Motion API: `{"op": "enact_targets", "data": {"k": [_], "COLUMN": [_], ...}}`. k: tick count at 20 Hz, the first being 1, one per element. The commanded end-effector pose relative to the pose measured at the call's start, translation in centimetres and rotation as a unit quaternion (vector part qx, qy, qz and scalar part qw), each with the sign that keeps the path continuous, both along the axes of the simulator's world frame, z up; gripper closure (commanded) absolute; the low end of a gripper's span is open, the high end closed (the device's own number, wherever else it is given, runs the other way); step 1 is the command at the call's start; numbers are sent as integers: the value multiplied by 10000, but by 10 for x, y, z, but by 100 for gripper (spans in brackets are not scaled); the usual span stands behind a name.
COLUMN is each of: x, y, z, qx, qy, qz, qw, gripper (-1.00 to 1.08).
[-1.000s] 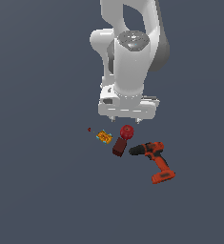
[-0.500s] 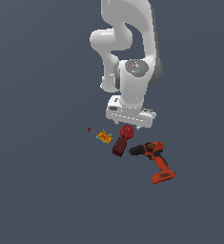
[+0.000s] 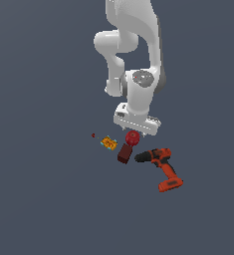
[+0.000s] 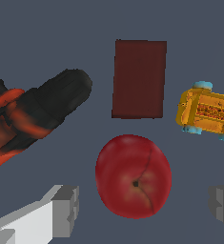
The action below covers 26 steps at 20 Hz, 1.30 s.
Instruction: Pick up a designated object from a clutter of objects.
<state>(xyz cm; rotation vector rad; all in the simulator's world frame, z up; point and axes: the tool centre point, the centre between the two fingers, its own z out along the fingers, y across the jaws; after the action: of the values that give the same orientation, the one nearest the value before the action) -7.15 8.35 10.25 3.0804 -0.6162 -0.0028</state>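
Observation:
The glossy red apple (image 4: 133, 176) lies between my two grey fingertips (image 4: 66, 209), which stand wide apart on either side of it without touching it. In the exterior view the apple (image 3: 132, 138) sits just under my gripper (image 3: 136, 130), which hangs low over the clutter. The gripper (image 4: 144, 207) is open. A dark red-brown box (image 4: 139, 78) lies just beyond the apple, and the same box (image 3: 124, 153) shows in the exterior view.
An orange-and-black power drill (image 3: 161, 166) lies toward the exterior view's right of the apple, its black nose (image 4: 51, 102) close to it. A small orange-yellow toy car and a tiny red bit (image 3: 93, 135) lie toward the exterior view's left.
The arm has come down over the clutter, bringing the open gripper from well above the apple to just around it. The objects have not moved.

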Motion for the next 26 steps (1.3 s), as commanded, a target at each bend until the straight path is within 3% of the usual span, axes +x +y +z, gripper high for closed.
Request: {"op": "enact_targets", "data": {"k": [1, 25, 26], "x": [-3, -5, -5], "y": [1, 1, 1], "z": [-4, -56, -56], "qx": [-1, -1, -1], "qy": [-8, -9, -9], "qz": [-61, -81, -81], "qw": [10000, 10000, 10000], "gripper": [-92, -92, 108]}}
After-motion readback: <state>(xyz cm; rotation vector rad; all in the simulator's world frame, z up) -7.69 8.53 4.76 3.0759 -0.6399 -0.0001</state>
